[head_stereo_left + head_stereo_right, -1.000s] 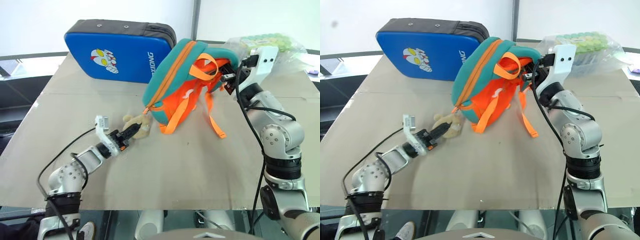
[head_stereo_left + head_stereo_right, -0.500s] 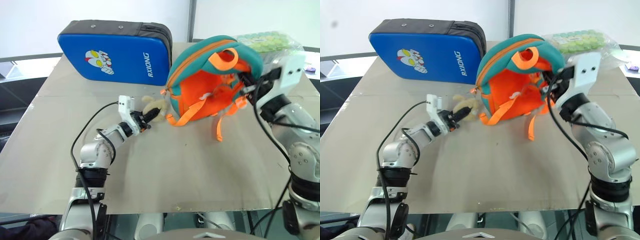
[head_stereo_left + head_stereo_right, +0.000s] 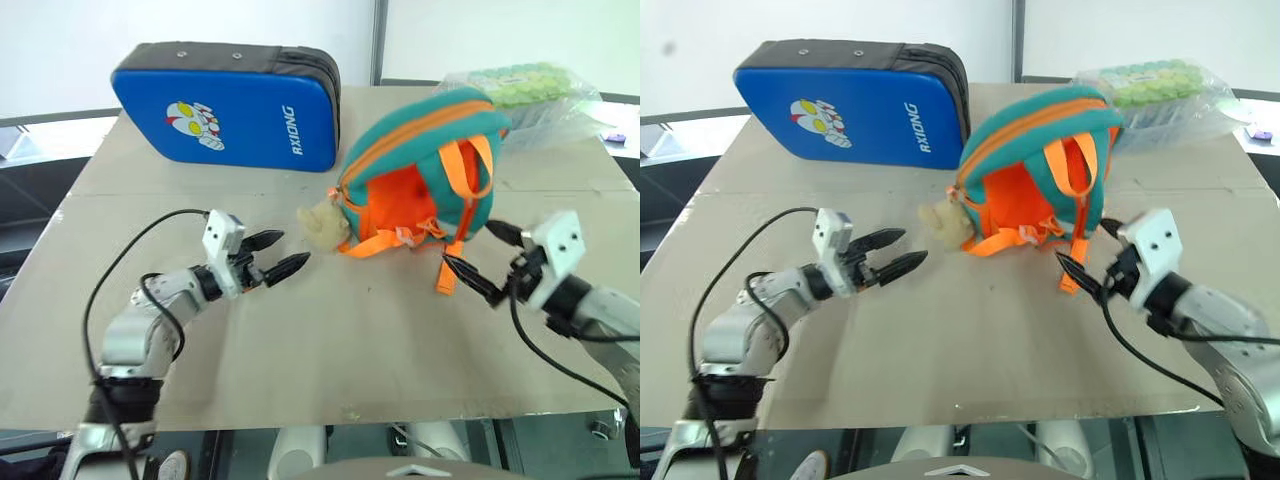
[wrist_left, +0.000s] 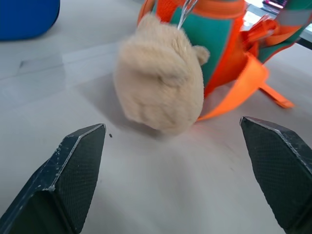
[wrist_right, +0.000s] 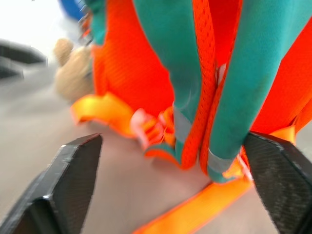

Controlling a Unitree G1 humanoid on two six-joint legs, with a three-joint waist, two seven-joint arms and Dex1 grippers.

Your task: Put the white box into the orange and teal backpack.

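- The surface (image 3: 330,340) carries everything
- The blue padded case (image 3: 228,103) lies behind and to the left of the backpack
- The orange and teal backpack (image 3: 425,170) stands upright mid-surface, straps toward the robot
- The clear bag of green items (image 3: 530,88) lies behind the backpack, to its right
- The left gripper (image 3: 276,256), left of the backpack, has its fingers spread wide, empty
- The right gripper (image 3: 485,260), just right of the backpack's straps, has its fingers wide apart, empty
- The beige plush charm (image 3: 322,224) rests against the backpack's left side

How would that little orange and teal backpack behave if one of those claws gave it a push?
The orange and teal backpack would probably dent rather than resist: it looks like soft fabric. Standing upright on a narrow base, it may well tip over. Its loose straps and the plush charm lying beside it on the table would likely trail or flop along.
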